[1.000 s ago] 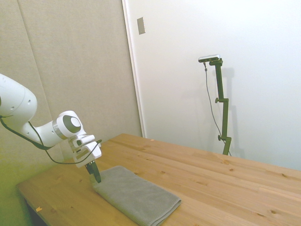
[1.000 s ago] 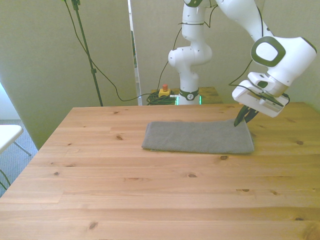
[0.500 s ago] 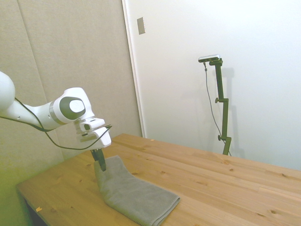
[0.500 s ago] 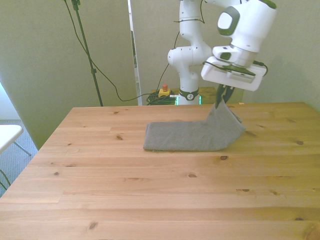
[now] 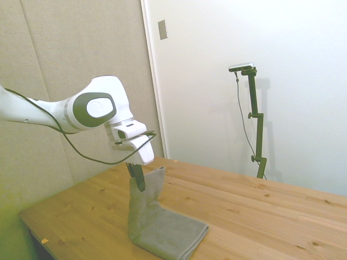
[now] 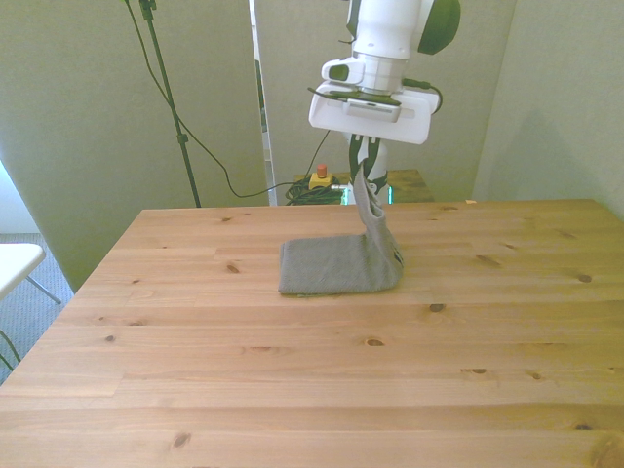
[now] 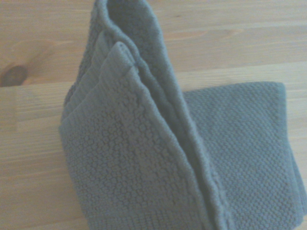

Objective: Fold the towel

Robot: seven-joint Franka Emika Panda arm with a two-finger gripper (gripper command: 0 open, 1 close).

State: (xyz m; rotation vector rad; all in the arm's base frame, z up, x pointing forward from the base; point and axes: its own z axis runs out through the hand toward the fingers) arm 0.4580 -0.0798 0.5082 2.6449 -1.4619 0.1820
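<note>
The gray towel (image 6: 331,265) lies on the wooden table (image 6: 292,370), with one end pulled up into a standing flap. My gripper (image 6: 365,168) is shut on the top edge of that flap, well above the table. In the side view the gripper (image 5: 139,183) pinches the raised end while the rest of the towel (image 5: 168,230) stays flat near the table's front edge. Seen from the wrist, the lifted layers of the towel (image 7: 144,158) hang close by, with the flat part beneath them.
A red and yellow button box (image 6: 321,176) sits behind the table's far edge beside the robot base. A white object (image 6: 12,263) stands off the table at the front view's left.
My gripper has risen and carried the towel's end toward the front view's left, over the flat part. The flap now stands nearly upright and the flat part is shorter.
</note>
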